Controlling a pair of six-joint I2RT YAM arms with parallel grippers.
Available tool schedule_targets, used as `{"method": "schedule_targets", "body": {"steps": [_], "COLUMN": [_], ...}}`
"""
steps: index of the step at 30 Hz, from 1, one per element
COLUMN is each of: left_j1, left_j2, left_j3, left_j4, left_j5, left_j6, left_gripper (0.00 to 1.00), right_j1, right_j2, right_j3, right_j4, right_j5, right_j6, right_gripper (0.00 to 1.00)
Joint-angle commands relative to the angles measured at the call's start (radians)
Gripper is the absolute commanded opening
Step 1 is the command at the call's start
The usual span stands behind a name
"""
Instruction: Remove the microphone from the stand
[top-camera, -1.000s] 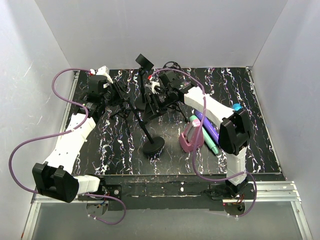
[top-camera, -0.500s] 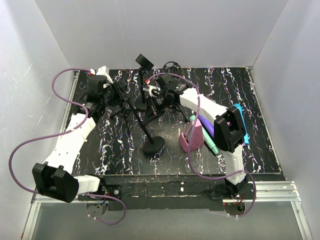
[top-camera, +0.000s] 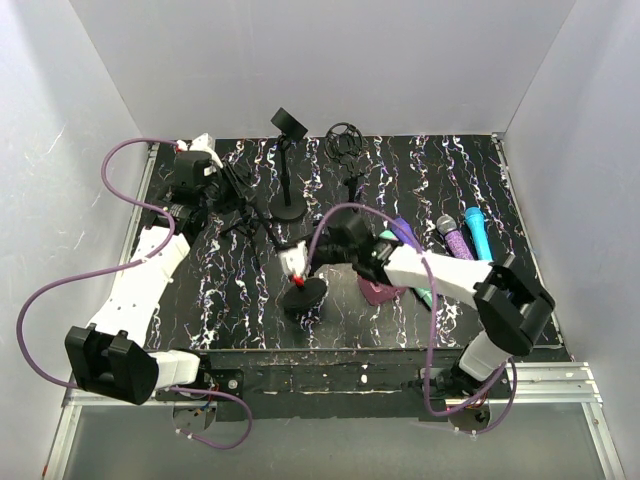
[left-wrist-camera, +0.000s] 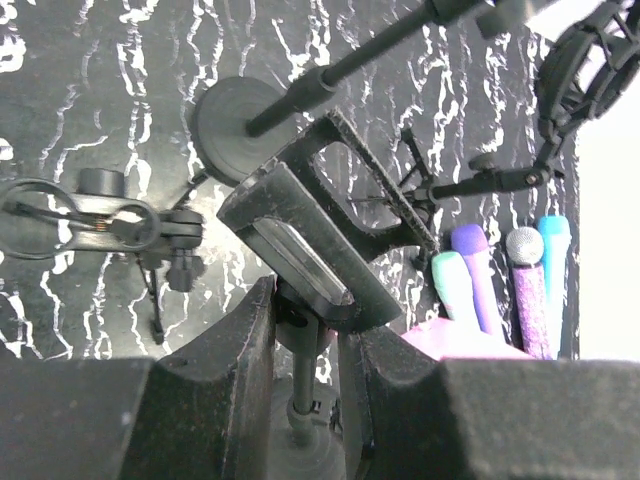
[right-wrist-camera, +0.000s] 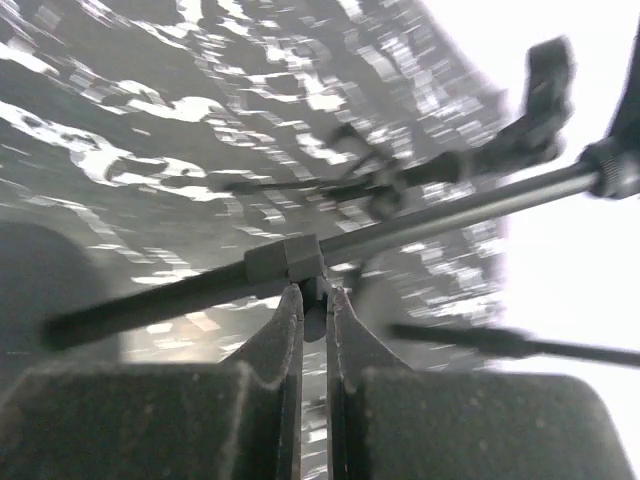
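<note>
Going by the left wrist cam, the microphone (left-wrist-camera: 300, 245) is what I take to be that blocky black body with the glossy strip. It's sitting at the top end of the stand (top-camera: 309, 294), so not off it yet. It's all black on black, so I can't say where mic ends and clip begins.

The left gripper (left-wrist-camera: 312, 318) is clamped on the thin stem (left-wrist-camera: 303, 390) right under that body, up at the back-left of the table (top-camera: 470, 170). Makes sense imo: grab close to the head and the leaning stand can't swing when something tugs on the mic.

The right gripper (right-wrist-camera: 313, 300) is way lower, close to the stand's round foot near the front. Its claw is closed almost flat, tips right under the pole at a little collar (right-wrist-camera: 285, 260). That shot is blurry, so I can't tell if it's pinching anything or just shut beside it. My guess is it's there to turn the small knob at that collar. Neither claw is on the mic itself though, so one would need to regrip.

Further out there are loose mics (top-camera: 452, 240) lying together on the right, well apart from the stand. There's also another stand (top-camera: 288, 208) and a ring-shaped mount (top-camera: 345, 140) along the back.
</note>
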Motion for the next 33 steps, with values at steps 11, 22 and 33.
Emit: {"method": "schedule_targets", "body": {"steps": [11, 22, 33], "left_j1": [0.008, 0.010, 0.008], "left_j2": [-0.043, -0.052, -0.064], "left_j3": [-0.003, -0.017, -0.026], "left_j4": [0.064, 0.084, 0.073], "left_j5": [0.065, 0.090, 0.088], "left_j6": [-0.062, -0.051, -0.033], "left_gripper": [0.00, 0.00, 0.00], "right_j1": [-0.019, -0.160, -0.195], "right_j2": [-0.240, 0.050, 0.200], "right_j3": [-0.168, 0.328, 0.380], "right_j4": [0.079, -0.489, -0.432], "right_j5": [0.037, -0.226, -0.391], "right_j6": [-0.188, 1.057, 1.265], "right_gripper": [0.69, 0.57, 0.58]}}
